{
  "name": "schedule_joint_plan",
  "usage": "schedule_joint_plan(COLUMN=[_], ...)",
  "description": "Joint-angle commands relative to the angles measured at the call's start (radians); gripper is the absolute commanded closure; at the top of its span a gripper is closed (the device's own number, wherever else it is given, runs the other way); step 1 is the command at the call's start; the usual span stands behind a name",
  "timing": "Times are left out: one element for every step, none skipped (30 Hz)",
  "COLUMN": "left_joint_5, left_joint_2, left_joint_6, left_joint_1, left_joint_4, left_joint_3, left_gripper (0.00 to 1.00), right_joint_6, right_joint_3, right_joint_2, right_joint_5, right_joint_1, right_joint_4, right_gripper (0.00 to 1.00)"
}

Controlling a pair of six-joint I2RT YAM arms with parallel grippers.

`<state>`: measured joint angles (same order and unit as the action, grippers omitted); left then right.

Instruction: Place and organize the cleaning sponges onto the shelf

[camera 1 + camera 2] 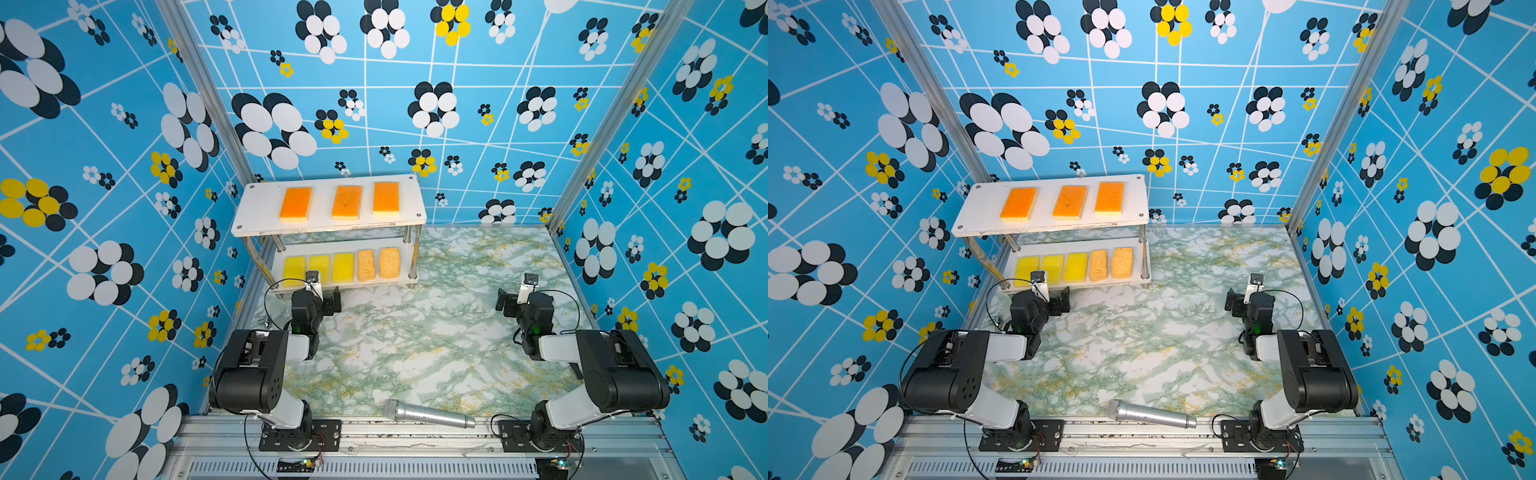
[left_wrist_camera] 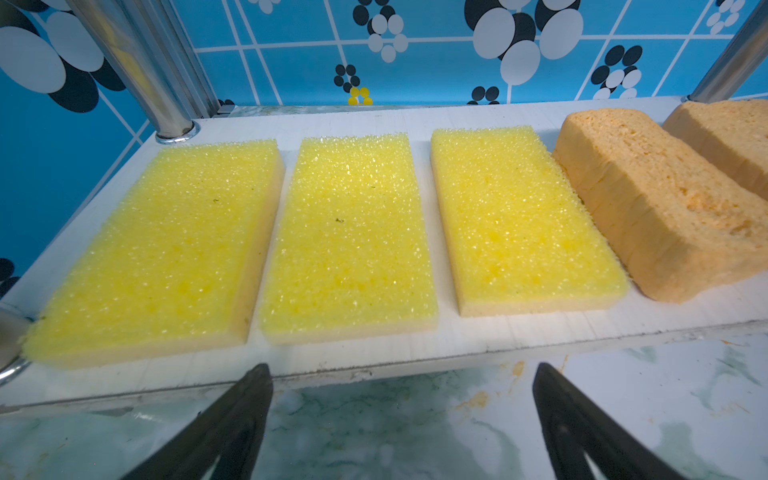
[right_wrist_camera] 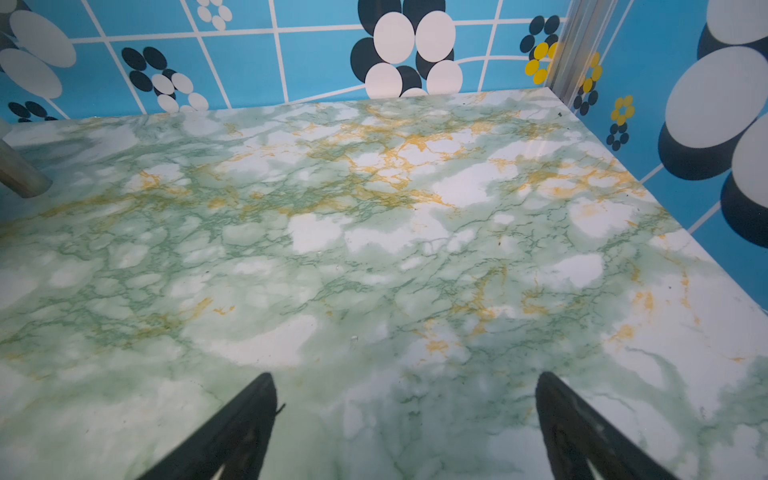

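The left gripper point(image 2: 401, 369) is hanging wide and empty at the lower front edge of the shelf point(image 1: 257, 216), whose boards are carrying the cleaning sponges point(image 2: 349, 232) in rows. A straight pull-back, brushing nothing, is looking best. The right gripper point(image 3: 403, 376) is hovering wide, empty, over the table's point(image 3: 374, 249) right side.

The yellow sponges point(image 2: 349, 232) look coarse and glittery, the tan sponges point(image 2: 648, 208) porous; the shelf point(image 2: 374, 353) has matt white boards and shiny chrome legs point(image 2: 153, 83); the bench point(image 3: 374, 249) is glossy
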<state>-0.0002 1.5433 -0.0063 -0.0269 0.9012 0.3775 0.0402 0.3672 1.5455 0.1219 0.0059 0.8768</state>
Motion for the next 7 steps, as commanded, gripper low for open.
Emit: schedule_joint_plan(left_joint_5=[-0.006, -0.003, 0.0, -0.001, 0.0, -0.001, -0.001], left_joint_2=[0.001, 0.001, 0.001, 0.001, 0.001, 0.001, 0.001], left_joint_6=[0.011, 0.008, 0.008, 0.008, 0.008, 0.008, 0.008], left_joint_1=[0.0, 0.002, 0.005, 0.004, 0.005, 0.005, 0.005], left_joint_4=[-0.004, -0.005, -0.005, -0.005, -0.005, -0.005, -0.005], left_joint_3=[0.012, 0.012, 0.012, 0.011, 0.011, 0.012, 0.012], left_gripper=[0.01, 0.01, 0.01, 0.01, 0.01, 0.01, 0.01], right_joint_6=[-0.003, -0.003, -0.003, -0.003, -0.003, -0.002, -0.002], right_joint_3=[0.019, 0.018, 0.018, 0.019, 0.018, 0.018, 0.018], right_joint_2=[0.001, 0.001, 0.001, 0.001, 0.001, 0.001, 0.001], right_joint_5=[0.009, 0.009, 0.01, 0.01, 0.009, 0.011, 0.01], right_joint_1=[-0.003, -0.003, -0.003, -0.004, -0.003, -0.003, -0.003], right_joint_4=[0.027, 0.027, 0.028, 0.028, 0.028, 0.027, 0.027], right_gripper=[0.01, 0.01, 0.01, 0.01, 0.01, 0.01, 0.01])
